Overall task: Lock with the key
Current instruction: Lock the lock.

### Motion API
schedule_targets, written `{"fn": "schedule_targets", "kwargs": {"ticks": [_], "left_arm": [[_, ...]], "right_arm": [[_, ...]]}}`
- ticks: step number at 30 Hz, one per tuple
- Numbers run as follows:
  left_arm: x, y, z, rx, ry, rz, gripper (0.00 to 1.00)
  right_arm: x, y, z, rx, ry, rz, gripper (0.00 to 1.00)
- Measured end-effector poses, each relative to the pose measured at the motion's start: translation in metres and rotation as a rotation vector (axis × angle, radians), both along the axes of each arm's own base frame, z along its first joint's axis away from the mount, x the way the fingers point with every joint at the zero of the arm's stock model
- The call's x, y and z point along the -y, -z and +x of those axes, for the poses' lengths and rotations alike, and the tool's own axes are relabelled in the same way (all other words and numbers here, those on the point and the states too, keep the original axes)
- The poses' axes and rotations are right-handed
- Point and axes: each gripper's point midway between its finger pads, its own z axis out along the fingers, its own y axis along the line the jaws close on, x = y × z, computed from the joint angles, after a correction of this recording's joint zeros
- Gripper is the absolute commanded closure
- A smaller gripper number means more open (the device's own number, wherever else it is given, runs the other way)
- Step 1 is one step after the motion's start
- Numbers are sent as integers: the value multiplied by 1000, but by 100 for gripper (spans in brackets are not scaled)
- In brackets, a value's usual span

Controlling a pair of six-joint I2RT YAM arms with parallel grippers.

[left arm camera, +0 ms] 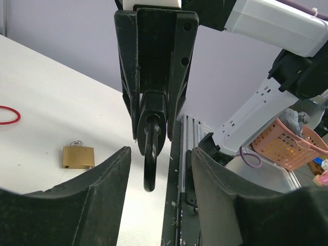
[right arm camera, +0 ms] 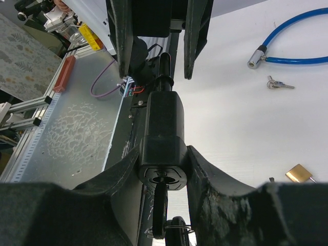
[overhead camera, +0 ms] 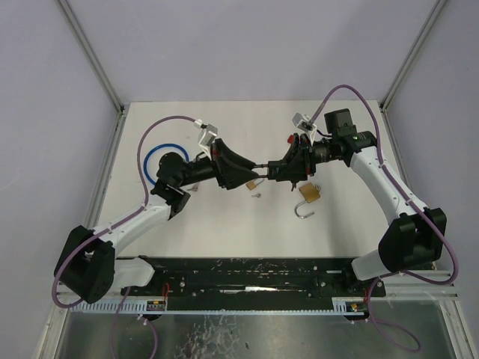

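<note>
From above: left gripper point(overhead camera: 254, 172) and right gripper point(overhead camera: 275, 172) tip to tip over the middle of the white tabletop point(overhead camera: 224, 224). Between them a black lock point(overhead camera: 263, 166), up off the tabletop, pinched in the right one. Just below them, lying flat, a gold padlock point(overhead camera: 253, 185). Near it, to the right, a second padlock point(overhead camera: 309, 195) with its hoop swung out. Far off by the left arm, a blue cable lock point(overhead camera: 153, 161).

From the left wrist: both fingers point(left arm camera: 102, 195) of the left gripper wide apart, touching nothing. In the gap, the thin black end of the lock, clear of both sides. Off to the left on the tabletop, the second padlock again.

From the right wrist: right gripper clamped tight on the fat body of the black lock, one finger point(right arm camera: 118, 179) on each side. Sticking out of the near face, what looks like a dark key point(right arm camera: 159, 210). At the far end, left gripper's fingers standing on either side of the lock's thin end, not touching it.
</note>
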Motion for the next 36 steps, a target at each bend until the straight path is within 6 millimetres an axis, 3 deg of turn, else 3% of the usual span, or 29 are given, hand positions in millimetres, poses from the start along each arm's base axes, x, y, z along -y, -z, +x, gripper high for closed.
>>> {"fn": "schedule_targets", "kwargs": {"ticks": [7,11,17,21,36], "left_arm": [[-12,9,1,-34,-21,-18,57],[-12,10,1,-53,-13,-24,72],[-10,12,1,-69,9,-32,83],[-7,17,-1,-88,35,-29,98],[2,25,7,-110,53,-24,100]], "right_arm": [[0,-1,-1,-17,1,-2,100],[0,-1,-1,-23,3,-3,100],[0,-1,-1,-30,4,-4,100],[0,-2,0,-31,5,-4,100],[3,6,7,-122,49,-29,100]]}}
